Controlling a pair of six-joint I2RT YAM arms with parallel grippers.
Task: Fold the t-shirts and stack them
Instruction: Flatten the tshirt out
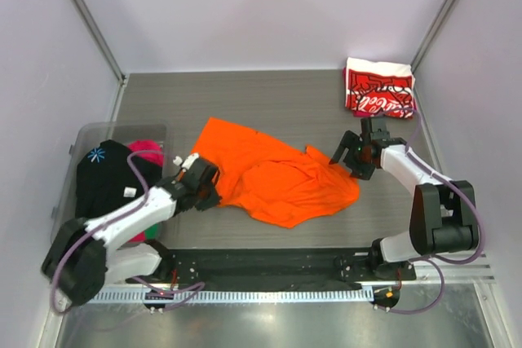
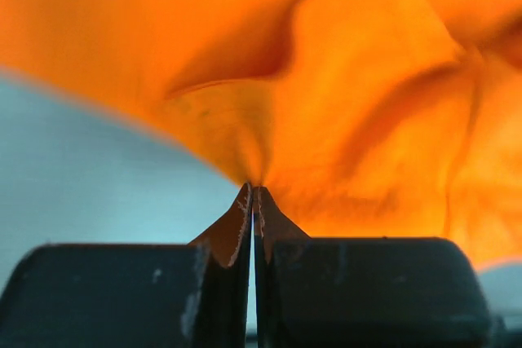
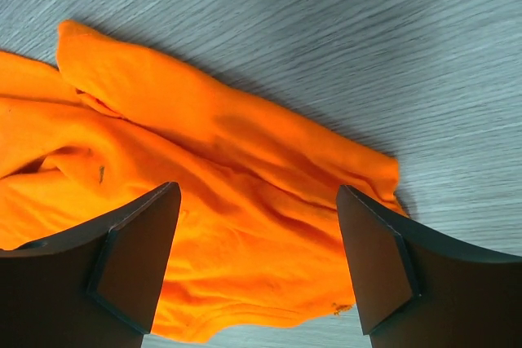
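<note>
The orange tee (image 1: 277,173) lies unfolded and rumpled, creased across its middle. Beyond its right end sits the red-and-white tee (image 1: 378,89), folded square, white script up. Left of the orange tee, a black tee (image 1: 110,177) and a pink tee (image 1: 147,151) lie bunched together.

Grey wood-grain tabletop (image 1: 269,91), pale lilac walls (image 1: 269,6) on three sides — metal corner posts (image 1: 86,14), soft even light

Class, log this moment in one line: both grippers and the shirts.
left gripper: shut on orange t-shirt | right gripper: open over its right edge | Coca-Cola t-shirt: folded, far right
</note>
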